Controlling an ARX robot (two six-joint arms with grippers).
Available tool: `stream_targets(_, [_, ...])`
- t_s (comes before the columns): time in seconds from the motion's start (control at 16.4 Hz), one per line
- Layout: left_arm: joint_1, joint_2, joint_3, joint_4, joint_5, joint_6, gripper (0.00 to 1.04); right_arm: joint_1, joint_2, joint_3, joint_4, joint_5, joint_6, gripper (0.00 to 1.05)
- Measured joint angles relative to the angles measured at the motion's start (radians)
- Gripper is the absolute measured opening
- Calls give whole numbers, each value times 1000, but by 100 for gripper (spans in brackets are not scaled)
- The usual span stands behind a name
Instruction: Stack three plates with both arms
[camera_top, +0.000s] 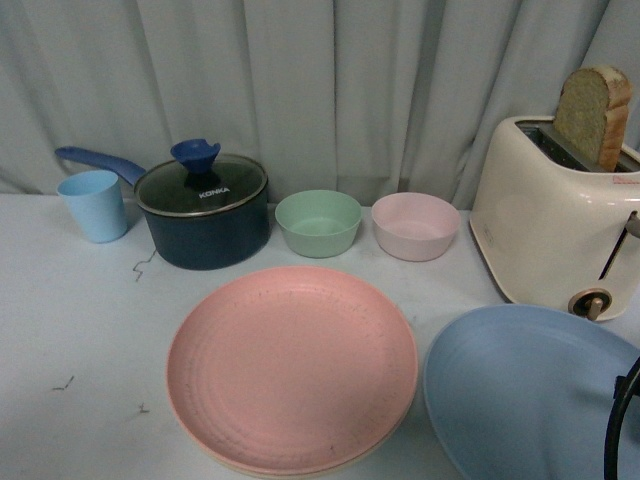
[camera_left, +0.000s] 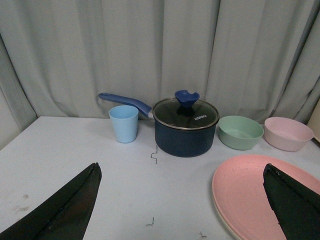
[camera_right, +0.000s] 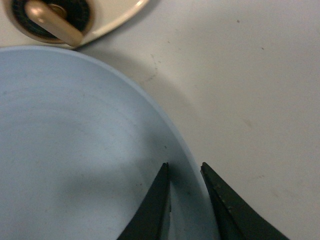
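On the pale surface, our right end effector straddles the rim of the blue plate, narrowly parted; we cannot tell if it grips. Likely light, stiff, slick: pinch that rim. Beyond, the pink plate lies near our wide-open, empty left end effector.

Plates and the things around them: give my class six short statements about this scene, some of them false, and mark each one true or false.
1. The pink plate lies on a cream plate. True.
2. The light blue plate is stacked on the pink plate. False: it lies on the table beside it.
3. A slice of bread stands in the toaster. True.
4. The pot has no lid. False: its lid is on.
5. The left claw is shut. False: it is wide open.
6. The right claw straddles the light blue plate's rim. True.
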Motion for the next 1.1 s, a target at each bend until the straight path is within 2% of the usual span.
stream_targets(0.06, [0, 0, 0, 0, 0, 0, 98, -8, -9, -6, 6, -19, -1, 17])
stream_targets(0.18, [0, 0, 0, 0, 0, 0, 98, -13, -53, -31, 16, -58, -1, 5])
stream_targets(0.43, [0, 0, 0, 0, 0, 0, 98, -31, -170, -103, 8, -92, -1, 3])
stream_targets(0.67, [0, 0, 0, 0, 0, 0, 98, -70, -456, -179, -134, -145, -13, 3])
stream_targets(0.85, [0, 0, 0, 0, 0, 0, 98, 23, -642, -152, -166, -164, 24, 3])
stream_targets(1.1, [0, 0, 0, 0, 0, 0, 98, 255, -463, -38, -105, -87, 149, 3])
